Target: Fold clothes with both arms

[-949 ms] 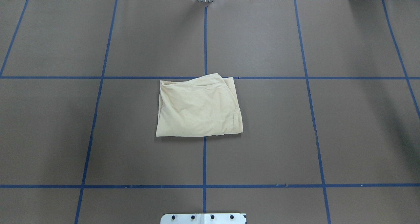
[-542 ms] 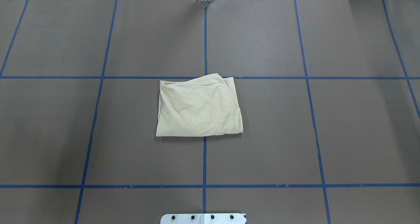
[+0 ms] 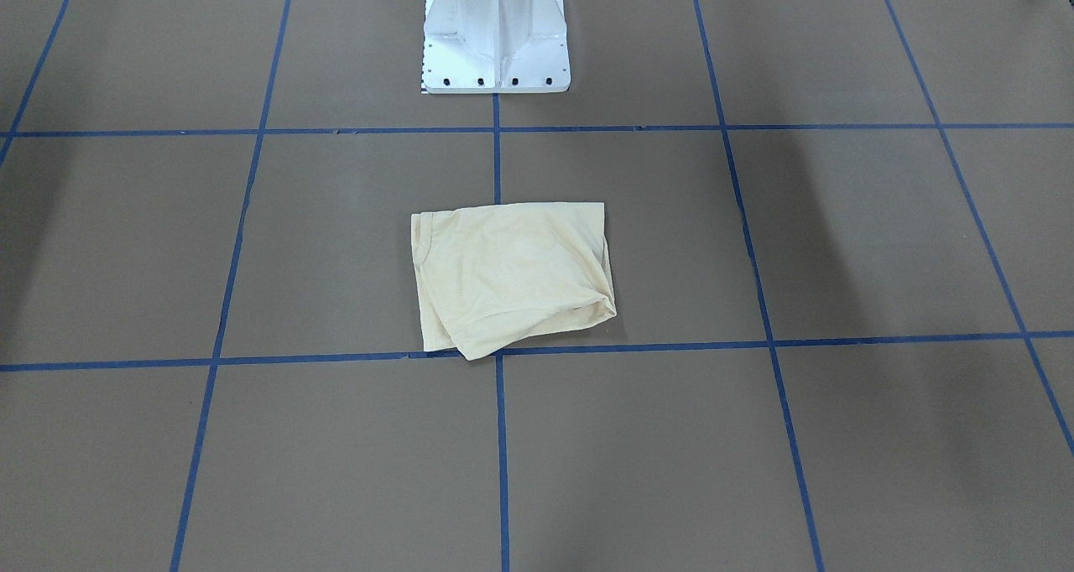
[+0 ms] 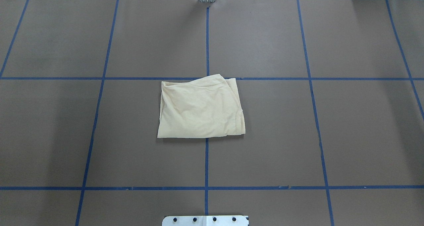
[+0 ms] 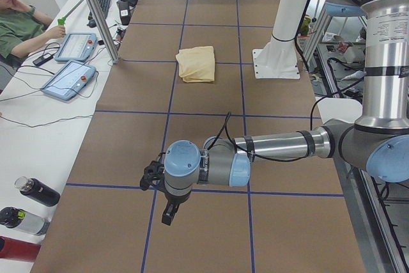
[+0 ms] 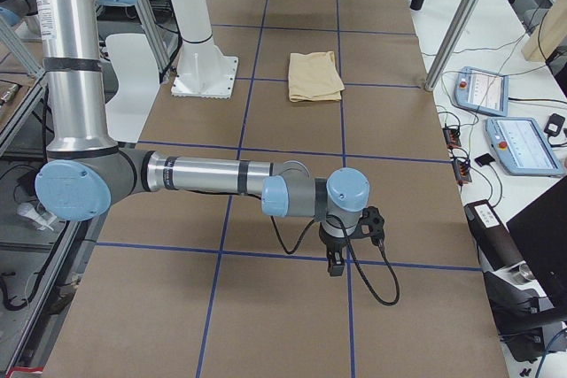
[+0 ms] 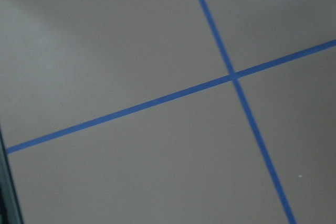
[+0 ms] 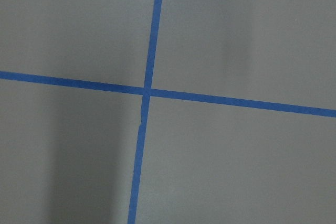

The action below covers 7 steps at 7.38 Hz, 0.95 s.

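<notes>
When looking down from above, can see the shirt (image 4: pixel 201 108) folded into a small block near the middle of the brown table (image 4: pixel 331 136). Lies flat across the middle blue tape line (image 4: pixel 206 163), with its far edge touching a cross line. Shows only plain cream-yellow cloth on top. Has a stitched hem down the right side and a loose, wavy far edge. Sits in front of the white base (image 3: pixel 495 35), apart from it.

From the left end of the table, can see the left arm (image 5: pixel 275 145) stretched high over the table, well apart from the shirt. Ends in the left hand (image 5: pixel 167 217), black and pointing down high above the table near a blue line. From the right end, can see the right arm (image 6: pixel 204 174) stretched out the same way. Ends in the right hand (image 6: pixel 335 267), pointing down near a blue line too. Cannot tell how far open either hand is. Can see nothing held in either one.

From both wrist cameras, can see only brown table and two blue lines crossing.
</notes>
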Tool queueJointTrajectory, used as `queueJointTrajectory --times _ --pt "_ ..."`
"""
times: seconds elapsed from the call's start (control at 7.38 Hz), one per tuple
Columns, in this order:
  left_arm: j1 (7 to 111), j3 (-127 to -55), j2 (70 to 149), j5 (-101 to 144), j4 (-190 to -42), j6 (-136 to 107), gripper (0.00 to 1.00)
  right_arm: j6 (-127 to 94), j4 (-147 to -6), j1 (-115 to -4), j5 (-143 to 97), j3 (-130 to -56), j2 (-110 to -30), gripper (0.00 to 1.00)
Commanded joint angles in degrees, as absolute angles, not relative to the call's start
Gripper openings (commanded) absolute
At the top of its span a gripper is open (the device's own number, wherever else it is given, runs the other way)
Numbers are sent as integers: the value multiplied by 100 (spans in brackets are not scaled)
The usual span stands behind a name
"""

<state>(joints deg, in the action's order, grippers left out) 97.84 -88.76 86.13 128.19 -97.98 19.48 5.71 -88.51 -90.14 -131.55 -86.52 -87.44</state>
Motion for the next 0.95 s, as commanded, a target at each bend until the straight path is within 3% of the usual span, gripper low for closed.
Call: queueJointTrajectory --times 0.0,0.27,0.81 --pt "9782 -9035 8579 12576 -9036 2196 100 562 -8851 -9009 -13166 -8666 -8798 100" --pt "9791 -9070 8552 14064 -9035 2136 100 563 -8851 -9017 -13166 -8657 -8807 100" --pt "9817 -9149 8421 14194 -9035 2171 100 563 -8851 -9018 -13166 -8675 -8815 100"
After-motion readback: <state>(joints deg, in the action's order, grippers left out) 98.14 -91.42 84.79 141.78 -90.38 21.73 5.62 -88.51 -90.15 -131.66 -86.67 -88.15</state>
